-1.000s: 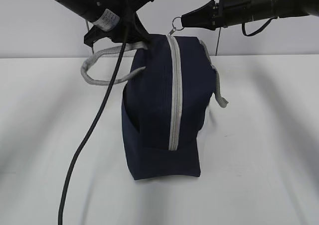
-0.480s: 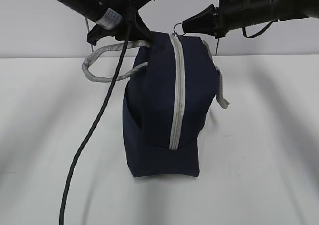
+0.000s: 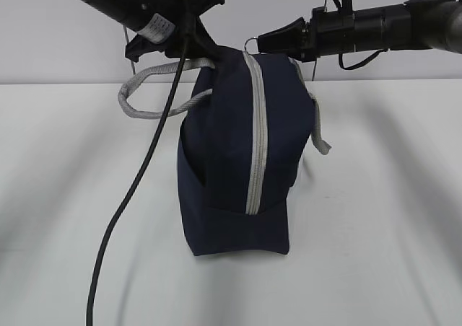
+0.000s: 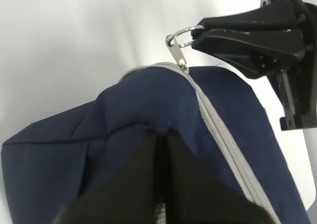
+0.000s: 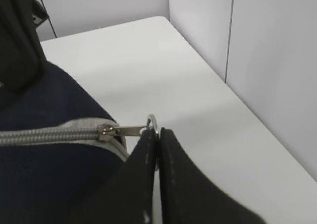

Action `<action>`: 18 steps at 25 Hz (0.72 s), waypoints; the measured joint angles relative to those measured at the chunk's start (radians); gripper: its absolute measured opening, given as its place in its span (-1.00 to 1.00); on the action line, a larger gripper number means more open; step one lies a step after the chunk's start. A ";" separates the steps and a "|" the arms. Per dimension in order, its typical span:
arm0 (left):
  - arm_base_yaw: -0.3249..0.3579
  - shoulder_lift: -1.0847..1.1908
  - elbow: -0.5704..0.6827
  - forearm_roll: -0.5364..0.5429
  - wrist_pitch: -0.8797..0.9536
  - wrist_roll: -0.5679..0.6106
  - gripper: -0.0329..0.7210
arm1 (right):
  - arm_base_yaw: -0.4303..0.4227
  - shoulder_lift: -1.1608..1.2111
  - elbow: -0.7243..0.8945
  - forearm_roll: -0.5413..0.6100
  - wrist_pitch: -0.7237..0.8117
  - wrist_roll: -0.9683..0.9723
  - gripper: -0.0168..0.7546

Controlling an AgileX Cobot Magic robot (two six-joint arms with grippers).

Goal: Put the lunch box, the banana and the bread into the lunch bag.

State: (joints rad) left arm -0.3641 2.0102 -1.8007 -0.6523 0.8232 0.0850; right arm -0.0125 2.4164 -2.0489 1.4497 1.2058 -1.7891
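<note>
Since the earlier picture, the right gripper (image 3: 254, 43) has been swinging flatter and sinking a little, keeping the ring.

In the exterior view, one boxy navy-blue fabric lunch bag (image 3: 231, 167) is standing below both grippers, its grey zipper strip (image 3: 255, 138) still closed. No lunch box, banana or bread is showing.

In the left wrist view, the left gripper (image 4: 161, 149) is pinching a fold of bag cloth.

In the right wrist view, the right gripper (image 5: 157, 149) is pressing together on the one silver ring pull (image 5: 152, 125). I think it should be pulling straight along the zipper while the left is holding firm.
</note>
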 joint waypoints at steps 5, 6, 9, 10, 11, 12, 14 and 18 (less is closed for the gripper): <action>0.000 0.000 0.000 0.000 0.001 0.024 -0.88 | 0.000 0.032 0.000 0.081 0.002 -0.014 -0.96; 0.000 0.000 0.000 0.000 0.003 0.027 -0.88 | 0.000 0.036 0.000 0.094 0.002 -0.014 -0.96; 0.000 0.000 -0.001 0.003 0.006 0.028 -0.88 | 0.000 0.039 -0.003 0.146 0.002 -0.017 -0.96; 0.000 0.000 -0.002 0.003 0.007 0.028 -0.88 | 0.000 0.039 -0.006 0.160 0.004 -0.017 -0.96; 0.000 0.000 -0.002 0.003 0.007 0.028 -0.88 | 0.000 0.039 -0.011 0.167 0.004 -0.019 -0.96; 0.000 0.000 -0.002 0.003 0.007 0.028 -0.88 | 0.000 0.039 -0.019 0.173 0.004 -0.021 -0.96; 0.000 0.000 -0.002 0.006 0.006 0.028 -0.88 | 0.000 0.039 -0.033 0.184 0.006 -0.021 -0.96; 0.000 0.000 -0.002 0.016 0.006 0.028 -0.88 | 0.002 0.039 -0.039 0.175 0.008 -0.021 -0.96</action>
State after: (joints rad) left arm -0.3641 2.0102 -1.8025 -0.6358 0.8294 0.1129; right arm -0.0107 2.4554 -2.0882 1.6250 1.2140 -1.8103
